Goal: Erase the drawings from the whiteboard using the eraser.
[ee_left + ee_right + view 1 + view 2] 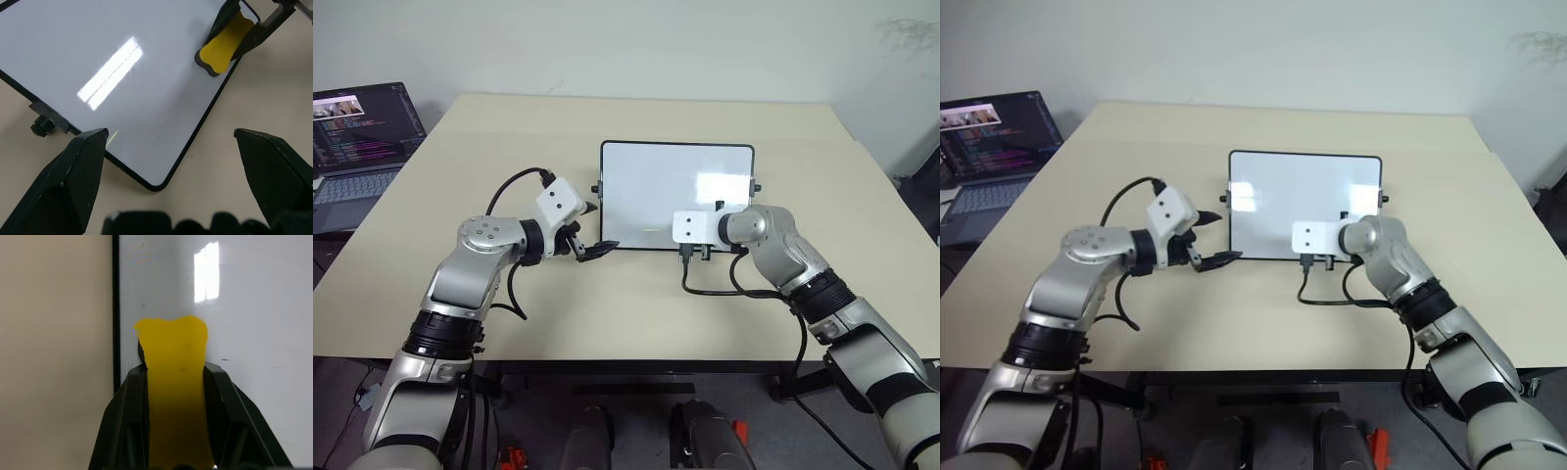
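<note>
Clamped between the 2 black fingers of the right hand (pixel 176 382), the yellow eraser (pixel 173 377) stuck out past the fingertips, probably so that its free end, not the fingers, would meet the board. It sat on the whiteboard (pixel 656 186) near the lower edge, close beside the black frame, a sensible spot for sweeping along the border. Few drawings remained: a faint short dash (pixel 225 359) and some pale traces near the frame, so the wiping looked nearly done. The whiteboard stood on the beige counter (pixel 489 137), its glossy face throwing back the ceiling lights. The left hand (pixel 591 248) hung with its fingers spread, holding nothing, just off the board's lower left corner, perhaps ready to steady it. The laptop (pixel 357 147) at the counter's left showed coloured code lines too small to read; no brand or label was legible anywhere.
</note>
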You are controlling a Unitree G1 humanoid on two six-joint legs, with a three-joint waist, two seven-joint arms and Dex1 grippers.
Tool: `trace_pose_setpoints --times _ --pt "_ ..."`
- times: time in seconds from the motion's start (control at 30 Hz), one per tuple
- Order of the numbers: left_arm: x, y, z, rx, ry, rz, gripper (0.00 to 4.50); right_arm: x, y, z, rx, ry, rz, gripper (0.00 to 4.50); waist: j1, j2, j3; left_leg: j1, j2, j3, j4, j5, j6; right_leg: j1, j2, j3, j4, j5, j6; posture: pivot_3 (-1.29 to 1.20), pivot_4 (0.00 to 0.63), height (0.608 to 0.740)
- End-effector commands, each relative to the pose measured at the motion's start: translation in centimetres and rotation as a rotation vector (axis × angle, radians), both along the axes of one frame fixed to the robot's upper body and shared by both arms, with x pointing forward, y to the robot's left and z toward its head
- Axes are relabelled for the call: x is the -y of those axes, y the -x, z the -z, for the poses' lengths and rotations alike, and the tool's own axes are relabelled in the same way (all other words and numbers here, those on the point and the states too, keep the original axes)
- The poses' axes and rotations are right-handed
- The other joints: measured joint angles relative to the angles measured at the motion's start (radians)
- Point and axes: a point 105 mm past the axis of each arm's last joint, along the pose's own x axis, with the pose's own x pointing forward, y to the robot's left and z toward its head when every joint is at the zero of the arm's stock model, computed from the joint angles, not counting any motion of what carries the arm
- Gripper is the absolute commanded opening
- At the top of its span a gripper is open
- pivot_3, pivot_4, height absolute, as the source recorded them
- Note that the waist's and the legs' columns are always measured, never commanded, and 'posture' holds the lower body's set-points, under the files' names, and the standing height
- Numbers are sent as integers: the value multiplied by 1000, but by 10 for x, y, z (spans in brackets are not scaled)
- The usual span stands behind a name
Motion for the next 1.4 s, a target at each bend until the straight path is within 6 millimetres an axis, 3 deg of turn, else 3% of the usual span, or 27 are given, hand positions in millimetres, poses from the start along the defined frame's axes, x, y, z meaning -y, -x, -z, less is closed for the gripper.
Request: trace_pose_setpoints --times 0.03,0.3,0.8,1.0,1.4 --pt "2 -1 -16 61 0 11 4500 22 -21 -30 124 -23 119 1102 0 0 0 0 0 0 0 0 0 0 0 0 0 0 0 0 150 740" --pt "2 -2 -16 61 1 11 4500 36 -33 -40 150 -26 183 1102 1 0 0 0 0 0 0 0 0 0 0 0 0 0 0 0 150 740" --pt "4 -4 -18 67 6 16 4500 18 4 -1 -43 3 44 1102 1 0 0 0 0 0 0 0 0 0 0 0 0 0 0 0 150 740" --pt "5 -4 -17 69 9 16 4500 15 9 5 -69 21 23 1102 1 0 0 0 0 0 0 0 0 0 0 0 0 0 0 0 150 740" --pt "4 -3 -17 71 7 14 4500 13 -23 -32 131 -62 120 1102 -6 0 0 1 0 0 0 0 0 0 0 0 0 0 0 0 150 740"
